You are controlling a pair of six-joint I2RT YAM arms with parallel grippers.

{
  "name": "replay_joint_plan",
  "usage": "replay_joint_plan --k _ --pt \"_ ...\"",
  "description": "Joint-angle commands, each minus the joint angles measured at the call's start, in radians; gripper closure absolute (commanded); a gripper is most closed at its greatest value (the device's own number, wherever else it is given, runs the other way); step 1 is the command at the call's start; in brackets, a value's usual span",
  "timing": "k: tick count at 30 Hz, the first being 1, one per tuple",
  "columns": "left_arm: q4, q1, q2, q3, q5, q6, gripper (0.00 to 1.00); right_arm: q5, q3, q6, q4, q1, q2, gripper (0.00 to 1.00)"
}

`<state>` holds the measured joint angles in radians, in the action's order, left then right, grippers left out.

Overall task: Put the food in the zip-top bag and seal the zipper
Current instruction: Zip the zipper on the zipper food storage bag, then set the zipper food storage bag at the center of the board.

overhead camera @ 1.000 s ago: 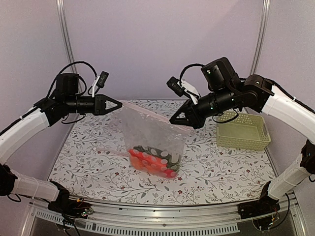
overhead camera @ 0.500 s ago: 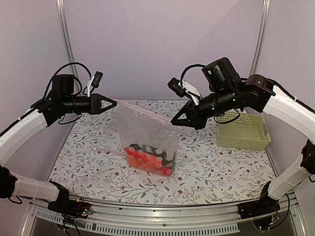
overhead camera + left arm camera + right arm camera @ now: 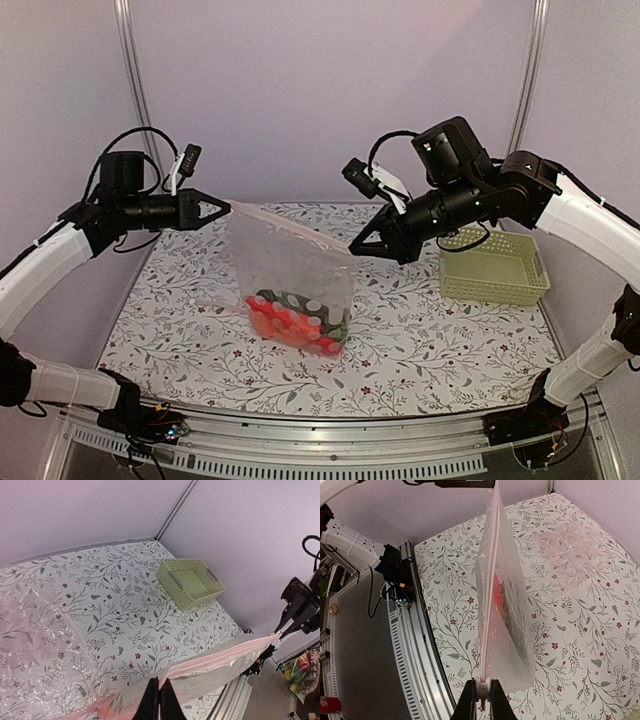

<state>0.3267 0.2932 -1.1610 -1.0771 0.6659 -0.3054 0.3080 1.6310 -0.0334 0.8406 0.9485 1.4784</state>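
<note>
Since a second ago the left gripper (image 3: 222,207) has drawn leftward, and the one zip-top bag (image 3: 285,265), clear and crinkly, has shifted with it, hanging between the two grippers over the floral table (image 3: 450,350). The left pincer is pressed together on one end of the thin pink zipper (image 3: 290,226), pulled straight. The right gripper (image 3: 356,243) pinches the other end at the small white slider (image 3: 482,687). The food (image 3: 295,318) is lumped at the bag's bottom, orange-red and dark green, its pieces not countable. One pale lattice basket (image 3: 492,265) stands well apart, and one crinkled clear sheet (image 3: 565,555) lies flat.
</note>
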Motion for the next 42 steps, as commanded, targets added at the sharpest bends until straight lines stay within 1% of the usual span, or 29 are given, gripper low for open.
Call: replay_joint_plan --k 1,12,17,18,19,20,22,23,25,27,28,30,32,34,36,38,42 --pt "-0.006 -0.071 0.019 0.013 -0.124 -0.005 1.00 0.006 -0.013 0.010 0.147 -0.002 -0.052 1.00" --pt "-0.004 -0.077 0.025 0.017 -0.099 0.006 1.00 0.006 -0.011 0.013 0.149 -0.002 -0.050 1.00" --pt "-0.012 -0.067 0.032 0.024 0.026 0.040 1.00 0.024 -0.013 0.015 0.133 -0.002 -0.055 0.99" --pt "-0.013 -0.064 0.038 0.027 0.056 0.049 1.00 0.025 -0.013 0.016 0.128 -0.002 -0.055 0.95" --pt "-0.018 -0.062 0.044 0.031 0.076 0.059 0.93 0.026 -0.013 0.019 0.125 -0.002 -0.056 0.88" --pt "-0.020 -0.061 0.049 0.035 0.098 0.067 0.81 0.028 -0.013 0.019 0.120 -0.003 -0.056 0.76" --pt "-0.018 -0.059 0.059 0.039 0.123 0.075 0.50 0.039 -0.013 0.020 0.112 -0.003 -0.054 0.53" --pt "-0.019 -0.059 0.066 0.042 0.128 0.078 0.36 0.040 -0.014 0.020 0.108 -0.002 -0.053 0.43" --pt "-0.025 -0.059 0.081 0.049 0.131 0.083 0.18 0.042 -0.015 0.021 0.102 -0.002 -0.054 0.31" --pt "-0.034 -0.058 0.096 0.055 0.127 0.085 0.07 0.037 -0.017 0.021 0.097 -0.002 -0.055 0.22" --pt "-0.034 -0.058 0.101 0.057 0.122 0.087 0.03 0.035 -0.017 0.021 0.094 -0.002 -0.057 0.16" --pt "-0.037 -0.060 0.110 0.057 0.108 0.085 0.01 0.032 -0.020 0.024 0.086 -0.003 -0.060 0.10" --pt "-0.045 -0.061 0.119 0.058 0.096 0.077 0.01 0.029 -0.025 0.028 0.069 -0.002 -0.069 0.06" --pt "-0.059 -0.063 0.127 0.059 0.086 0.065 0.00 0.026 -0.036 0.029 0.043 -0.002 -0.079 0.04" --pt "-0.081 -0.066 0.133 0.059 0.085 0.051 0.00 0.025 -0.048 0.069 0.009 -0.002 -0.096 0.02" --pt "-0.103 -0.070 0.134 0.054 0.075 0.031 0.00 -0.007 -0.056 0.089 -0.022 -0.002 -0.118 0.01" --pt "-0.109 -0.079 0.123 0.022 -0.028 -0.010 0.01 -0.098 -0.056 0.130 -0.046 -0.023 -0.133 0.01"
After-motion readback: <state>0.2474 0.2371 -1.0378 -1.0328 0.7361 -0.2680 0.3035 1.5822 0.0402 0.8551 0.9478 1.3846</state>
